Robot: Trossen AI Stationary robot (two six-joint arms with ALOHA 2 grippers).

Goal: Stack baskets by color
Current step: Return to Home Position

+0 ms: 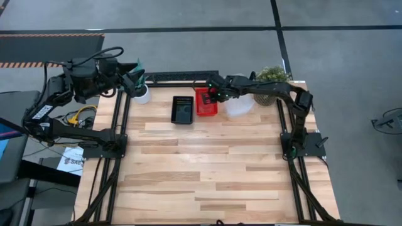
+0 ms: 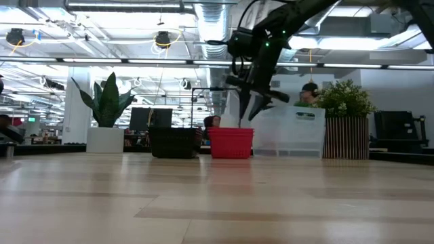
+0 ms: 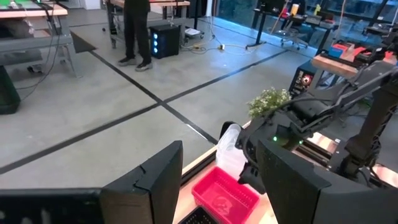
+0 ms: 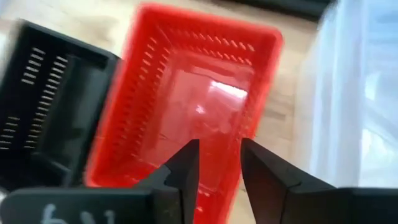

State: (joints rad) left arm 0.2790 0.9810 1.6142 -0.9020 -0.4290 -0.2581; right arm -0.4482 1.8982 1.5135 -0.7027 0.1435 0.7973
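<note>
Three lots of baskets stand side by side on their bottoms at the table's far edge. A black mesh basket (image 1: 183, 109) is on the left, a red mesh basket (image 1: 205, 103) in the middle, and clear see-through baskets (image 1: 239, 104) on the right, which reach higher (image 2: 288, 132). My right gripper (image 4: 219, 144) hangs open just above the red basket (image 2: 230, 143), fingers slanting down, nothing between them. My left gripper (image 3: 221, 149) is open, raised off the table's far left corner (image 1: 137, 78).
A spiky plant in a white pot (image 2: 106, 129) stands at the far left corner. A bushy plant in a slatted pot (image 2: 347, 122) is at the far right, just beyond the clear baskets. The wooden tabletop (image 1: 207, 169) stretches toward the near edge.
</note>
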